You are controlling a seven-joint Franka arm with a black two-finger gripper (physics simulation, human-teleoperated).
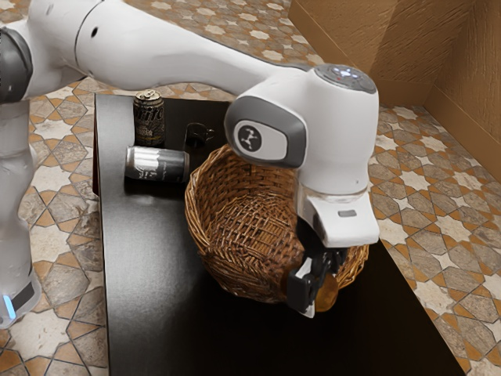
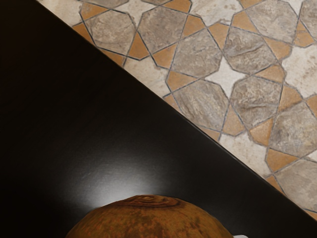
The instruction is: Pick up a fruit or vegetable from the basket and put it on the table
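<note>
Fruit [image 2: 148, 218] seemingly in the pincer [image 1: 317, 299]

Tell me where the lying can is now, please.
Toward the exterior view's left, the lying can is on the table near the upright can and the basket.

The upright can [image 1: 149, 125] and the lying can [image 1: 177, 167] are bearing unreadable lettering [image 1: 146, 166], the arm [image 1: 180, 59] a round logo [image 1: 250, 139].

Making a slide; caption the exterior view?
Franka gripper holding round, orange-brown produce by a wicker basket on a black table.
</note>
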